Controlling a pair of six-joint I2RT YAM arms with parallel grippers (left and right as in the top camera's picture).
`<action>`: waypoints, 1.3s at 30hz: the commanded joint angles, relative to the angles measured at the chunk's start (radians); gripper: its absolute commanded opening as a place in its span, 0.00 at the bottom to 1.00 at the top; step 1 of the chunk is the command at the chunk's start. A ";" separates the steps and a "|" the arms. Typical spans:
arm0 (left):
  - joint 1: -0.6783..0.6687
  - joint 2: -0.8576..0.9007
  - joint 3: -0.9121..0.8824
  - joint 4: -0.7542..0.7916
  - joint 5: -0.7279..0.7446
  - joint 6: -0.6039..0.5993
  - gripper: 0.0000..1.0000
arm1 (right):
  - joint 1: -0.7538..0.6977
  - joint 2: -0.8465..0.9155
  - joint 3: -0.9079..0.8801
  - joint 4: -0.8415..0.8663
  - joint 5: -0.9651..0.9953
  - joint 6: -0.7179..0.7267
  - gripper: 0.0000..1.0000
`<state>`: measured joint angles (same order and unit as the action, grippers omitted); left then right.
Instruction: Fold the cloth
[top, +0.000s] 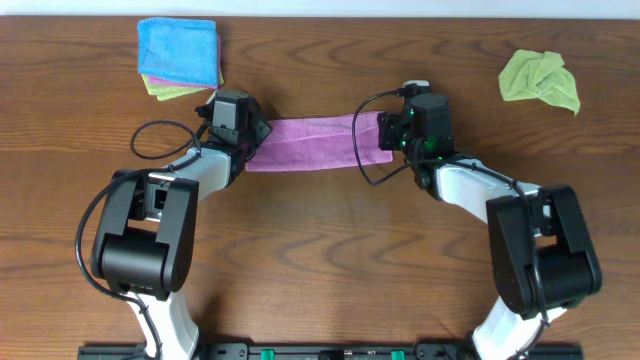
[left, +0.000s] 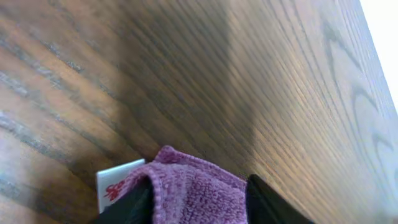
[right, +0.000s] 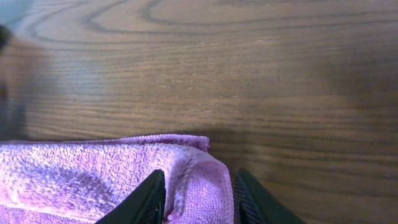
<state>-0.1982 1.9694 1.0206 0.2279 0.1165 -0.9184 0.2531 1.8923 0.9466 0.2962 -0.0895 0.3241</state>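
Observation:
A purple cloth (top: 310, 142) lies stretched in a band across the middle of the wooden table. My left gripper (top: 248, 134) is partly open at its left end, where the purple cloth (left: 199, 190) bunches between the black fingers (left: 198, 199) with a white label beside it. My right gripper (top: 388, 131) is partly open at its right end; in the right wrist view the cloth's corner (right: 196, 180) is folded over between the fingers (right: 199, 199).
A folded blue cloth (top: 178, 50) on a stack of folded cloths with a green one (top: 170, 90) at the bottom lies at the back left. A crumpled green cloth (top: 540, 78) lies at the back right.

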 joint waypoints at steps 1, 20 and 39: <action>0.005 -0.018 -0.002 -0.007 0.000 0.073 0.58 | 0.008 0.010 0.002 -0.002 0.002 0.036 0.42; 0.055 -0.238 -0.002 -0.230 0.140 0.187 0.77 | -0.002 -0.237 0.002 -0.330 -0.061 0.315 0.93; -0.008 -0.081 -0.002 -0.241 0.029 0.099 0.06 | -0.095 -0.139 -0.001 -0.411 -0.290 0.582 0.99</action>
<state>-0.2050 1.8523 1.0203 -0.0135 0.1715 -0.7998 0.1646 1.7153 0.9470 -0.1307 -0.3473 0.8848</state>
